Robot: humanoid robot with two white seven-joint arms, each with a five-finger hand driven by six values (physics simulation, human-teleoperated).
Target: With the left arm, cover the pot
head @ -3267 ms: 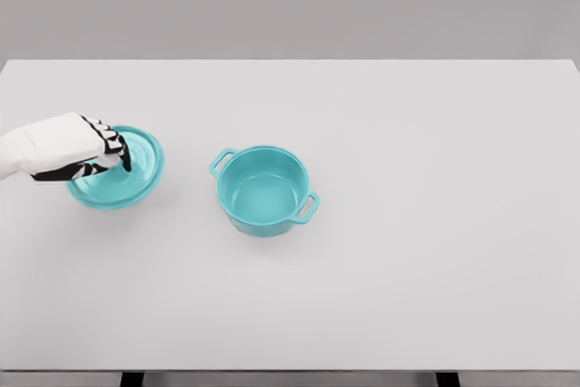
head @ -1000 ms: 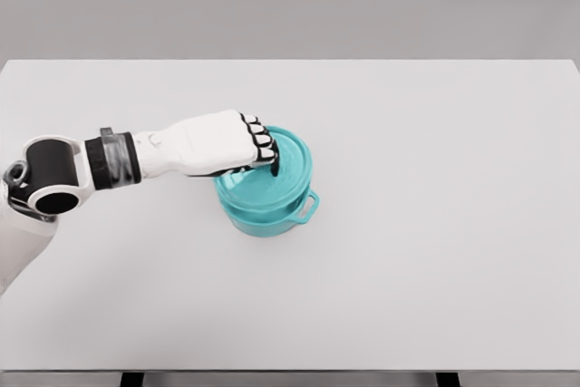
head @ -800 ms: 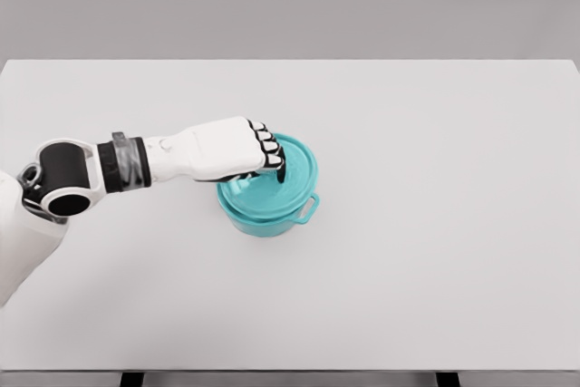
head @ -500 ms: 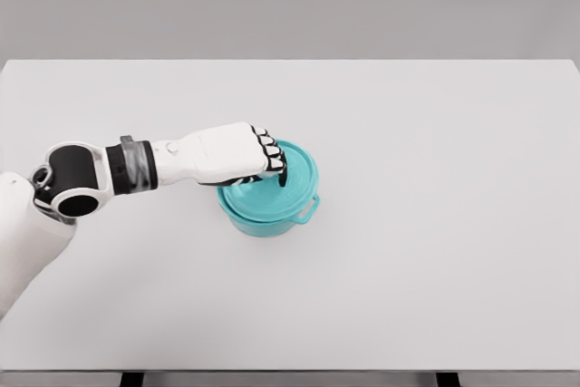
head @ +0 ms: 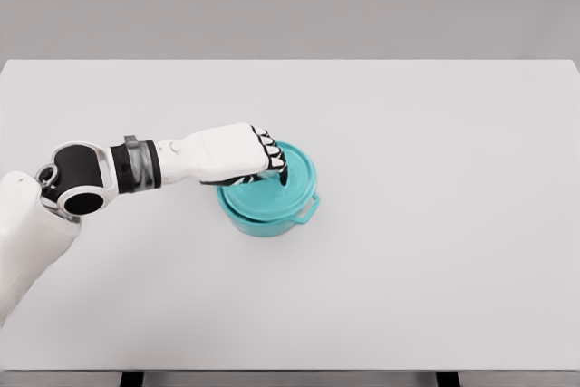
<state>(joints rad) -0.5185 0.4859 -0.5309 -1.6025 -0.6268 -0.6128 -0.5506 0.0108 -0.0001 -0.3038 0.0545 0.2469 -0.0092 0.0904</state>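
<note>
Lid (head: 292, 178) and pot (head: 272, 215) sit together left of the middle of the worktop (head: 435, 224), both the same glossy teal, like enamelled metal. Your left hand (head: 245, 156) reaches in from the 9 o'clock side, its white shell and black-jointed fingers (head: 275, 162) curled down on the lid's centre, seemingly pinching the knob, which is hidden under them. The right arm is not in view.

The lid looks close to seated but not clearly level: its 9 o'clock edge is hidden beneath your hand, so you cannot confirm it has dropped inside the rim there. If you let go while it rides on the rim, it may rock, slide off the smooth edge, or settle crooked. If you pull away sideways with fingers curled, you may drag the lid off or shove the light pot across the slick worktop. Pressing down off-centre could tip the pot toward you.

The pot is round and low, with straight walls and a small loop handle (head: 309, 208) showing at 4 o'clock. The lid is a shallow dome with a raised rim. The worktop is flat, matte pale grey.
</note>
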